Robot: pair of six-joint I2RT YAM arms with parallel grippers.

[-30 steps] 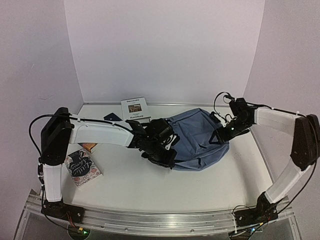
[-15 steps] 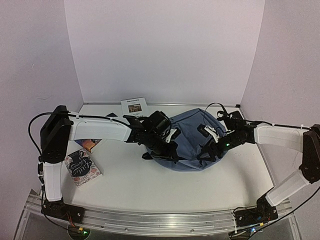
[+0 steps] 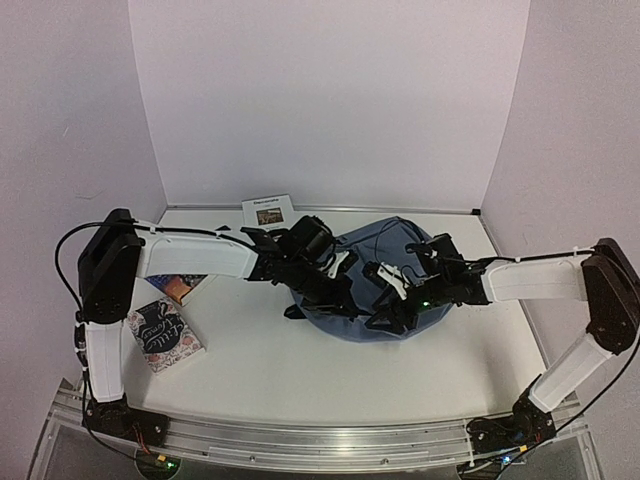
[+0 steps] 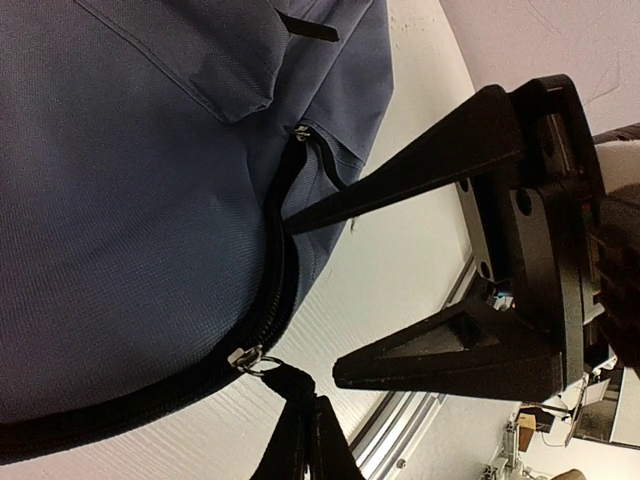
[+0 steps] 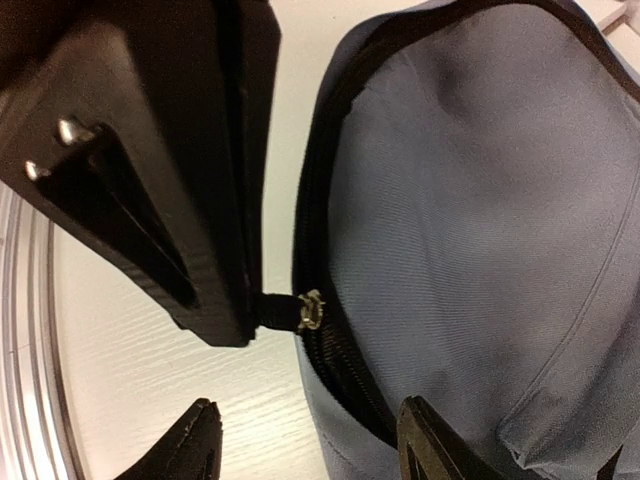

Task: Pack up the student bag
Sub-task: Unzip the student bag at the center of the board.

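The student bag (image 3: 385, 262) is a slate-blue backpack lying in the middle of the table; it also shows in the left wrist view (image 4: 130, 200) and the right wrist view (image 5: 480, 230). My left gripper (image 3: 340, 292) (image 4: 312, 395) is shut on the black fabric pull tab (image 4: 289, 374) (image 5: 272, 308) of the main zipper at the bag's near left edge. My right gripper (image 3: 385, 306) (image 5: 306, 400) is open, with one finger on each side of the black zipper (image 5: 340, 370), close beside the left gripper (image 5: 240, 300). It holds nothing.
A white book (image 3: 268, 212) lies flat at the back of the table. A floral book (image 3: 165, 337) lies at the front left. An orange book (image 3: 180, 288) lies partly under the left arm. The metal rail (image 3: 320, 448) runs along the table's near edge.
My right gripper has moved left from the bag's right side to its near edge, beside the left gripper. The bag has bunched into a rounder shape. The left gripper has shifted slightly back.
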